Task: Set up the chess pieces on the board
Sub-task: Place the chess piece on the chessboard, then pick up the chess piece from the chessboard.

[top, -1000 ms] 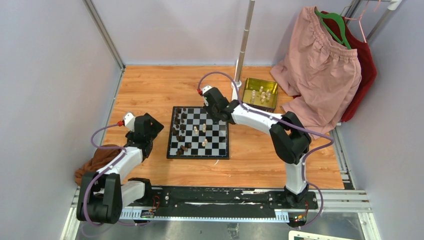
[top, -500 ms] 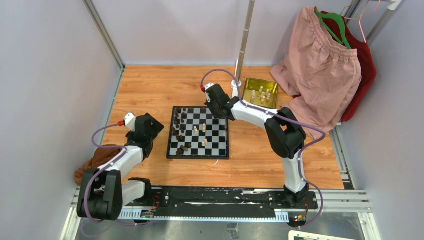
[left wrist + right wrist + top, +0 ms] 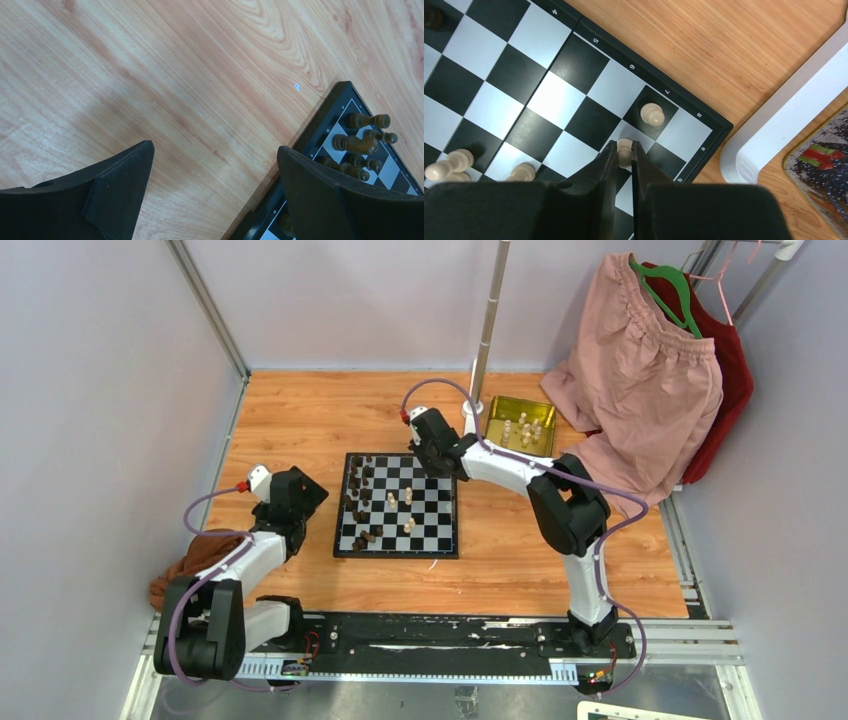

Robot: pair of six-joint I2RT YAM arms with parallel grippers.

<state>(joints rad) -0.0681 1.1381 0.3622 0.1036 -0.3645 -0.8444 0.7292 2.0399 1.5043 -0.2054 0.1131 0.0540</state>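
Note:
The black-and-white board (image 3: 437, 532) lies mid-table. Dark brown pieces (image 3: 358, 502) stand along its left columns, and cream pieces (image 3: 400, 510) stand near its middle. My right gripper (image 3: 624, 150) is over the board's far right corner (image 3: 704, 132), shut on a cream piece (image 3: 625, 151). Another cream piece (image 3: 652, 114) stands on a dark square just beyond it. My left gripper (image 3: 215, 165) is open and empty over bare wood at the board's left edge (image 3: 320, 125), where dark pieces (image 3: 362, 142) show.
A gold tin (image 3: 520, 427) holding several cream pieces sits behind the board's right corner, beside a white pole base (image 3: 774, 120). Pink and red clothes (image 3: 650, 380) hang at the back right. A brown cloth (image 3: 185, 565) lies by the left arm.
My right gripper has moved a little toward the board's far right corner and has since held still. The left arm has not moved.

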